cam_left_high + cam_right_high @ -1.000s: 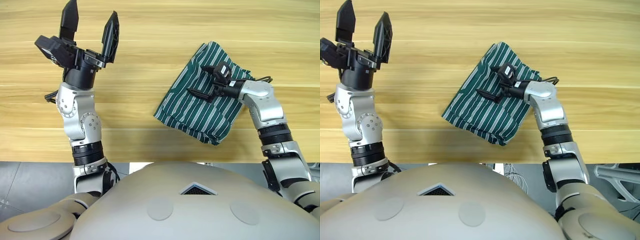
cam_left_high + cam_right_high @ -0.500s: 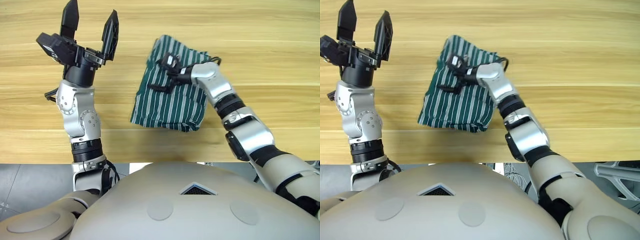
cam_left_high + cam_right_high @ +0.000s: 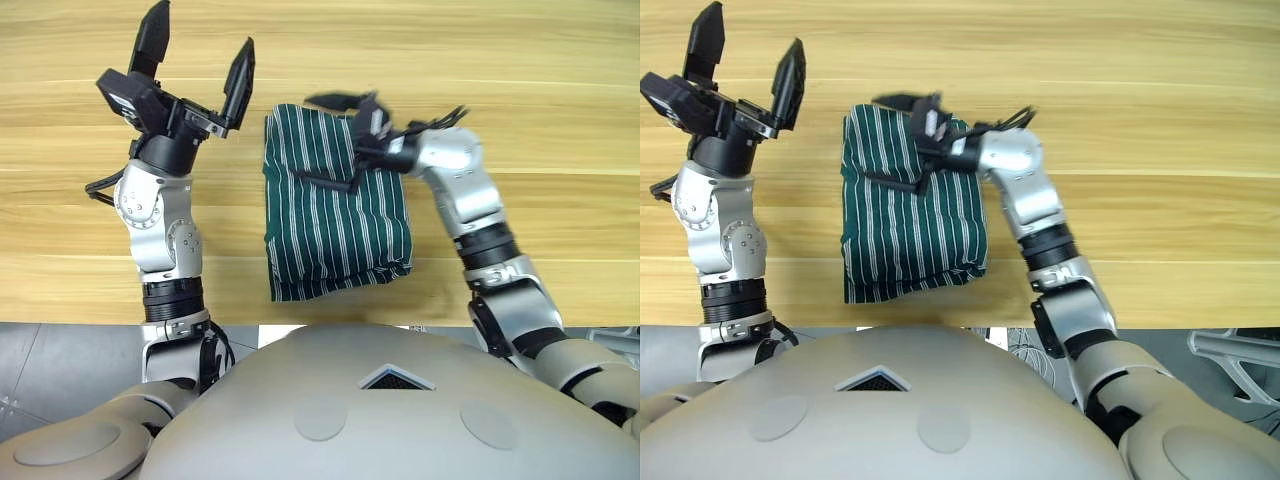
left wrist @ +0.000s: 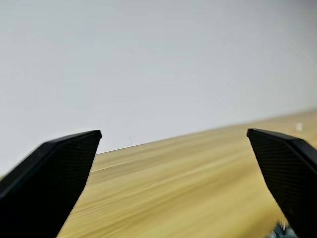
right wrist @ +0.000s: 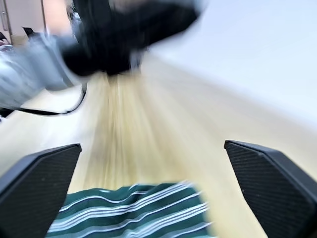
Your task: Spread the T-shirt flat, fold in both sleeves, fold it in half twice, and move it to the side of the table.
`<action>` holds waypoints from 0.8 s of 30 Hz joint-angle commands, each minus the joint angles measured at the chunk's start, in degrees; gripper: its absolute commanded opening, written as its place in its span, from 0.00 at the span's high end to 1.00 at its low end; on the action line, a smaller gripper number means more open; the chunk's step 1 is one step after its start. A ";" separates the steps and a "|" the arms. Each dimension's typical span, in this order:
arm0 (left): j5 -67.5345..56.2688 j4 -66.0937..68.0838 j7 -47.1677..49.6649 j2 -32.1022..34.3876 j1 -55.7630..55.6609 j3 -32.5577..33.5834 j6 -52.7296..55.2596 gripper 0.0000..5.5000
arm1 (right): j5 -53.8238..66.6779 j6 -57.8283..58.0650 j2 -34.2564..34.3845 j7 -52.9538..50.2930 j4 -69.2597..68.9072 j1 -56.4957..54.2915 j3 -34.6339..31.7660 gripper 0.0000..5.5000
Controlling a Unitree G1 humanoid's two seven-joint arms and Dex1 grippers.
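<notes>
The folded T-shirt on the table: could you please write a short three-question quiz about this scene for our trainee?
1. True or false: the left gripper is open, beside the T-shirt, not touching it.
2. On the table, the T-shirt lies: A) spread flat, B) folded, C) crumpled.
3. Fill in: the right gripper, over the T-shirt's far edge, has its fingers ____.
Key: 1 true; 2 B; 3 open.

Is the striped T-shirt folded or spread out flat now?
Folded. The T-shirt lies on the table as a compact rectangle, no sleeves sticking out, with doubled layers at its near edge.
</notes>
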 commanded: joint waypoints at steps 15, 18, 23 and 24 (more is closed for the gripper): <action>20.78 -4.72 -19.34 32.11 22.15 -4.70 -9.71 0.02 | -4.04 -28.44 -23.31 18.57 19.78 10.55 -0.21 0.02; 22.68 -4.07 -18.54 31.53 20.47 -8.39 -10.19 0.02 | -4.94 -28.98 -22.62 19.23 20.14 10.27 2.16 0.02; 28.64 -1.60 -16.88 32.79 20.38 -13.66 -12.60 0.02 | -6.11 -29.91 -22.06 18.77 19.70 10.47 5.05 0.02; 28.59 -2.25 -16.99 33.32 21.18 -14.38 -12.71 0.02 | -6.39 -30.13 -21.92 18.51 19.50 10.63 5.53 0.02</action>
